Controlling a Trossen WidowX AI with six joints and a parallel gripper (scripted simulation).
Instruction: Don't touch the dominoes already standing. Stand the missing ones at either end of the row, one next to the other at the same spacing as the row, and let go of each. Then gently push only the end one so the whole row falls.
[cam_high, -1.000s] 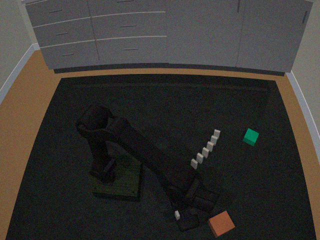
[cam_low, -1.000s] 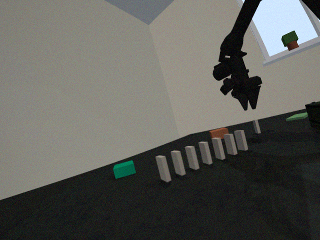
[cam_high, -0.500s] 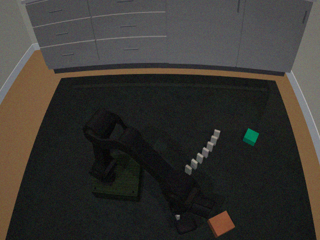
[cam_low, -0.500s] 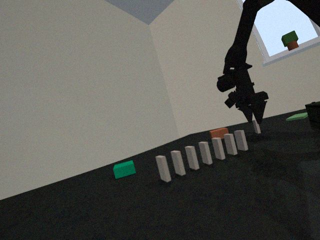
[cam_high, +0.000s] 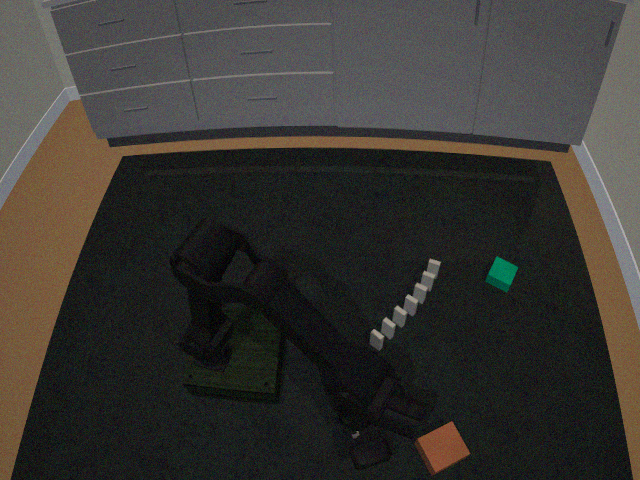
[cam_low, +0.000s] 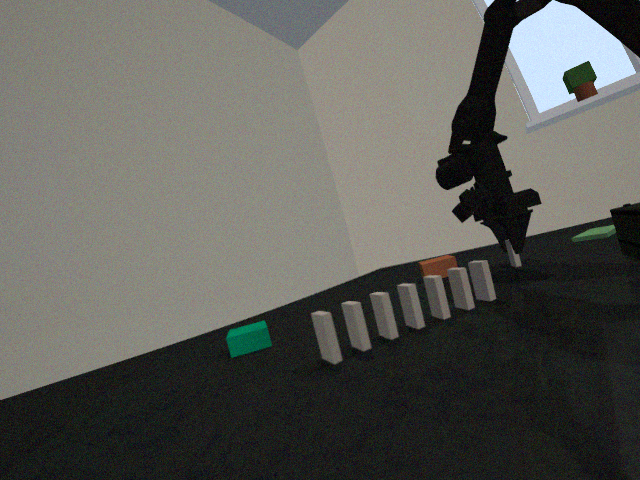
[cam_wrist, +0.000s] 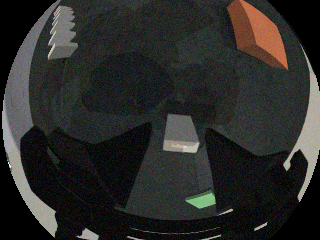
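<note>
A lone white domino (cam_high: 355, 434) (cam_low: 513, 254) (cam_wrist: 181, 134) stands upright, apart from the row. My gripper (cam_low: 512, 251) (cam_wrist: 179, 129) is low around it, part-way open, with a finger on each side. The wrist view shows a gap between the domino and each finger. The top view shows only a bit of this domino beside the dark gripper. Several white dominoes stand upright in an evenly spaced row, from the end domino nearest the arm (cam_high: 376, 339) (cam_low: 483, 280) (cam_wrist: 63, 50) to the far end domino (cam_high: 433, 267) (cam_low: 326, 338).
An orange block (cam_high: 443, 447) (cam_low: 438, 266) (cam_wrist: 257, 35) lies close beside the gripper. A teal block (cam_high: 502, 273) (cam_low: 249, 338) lies off the far end of the row. A flat light-green piece (cam_low: 594, 233) (cam_wrist: 201, 200) lies near the arm's base (cam_high: 253, 356).
</note>
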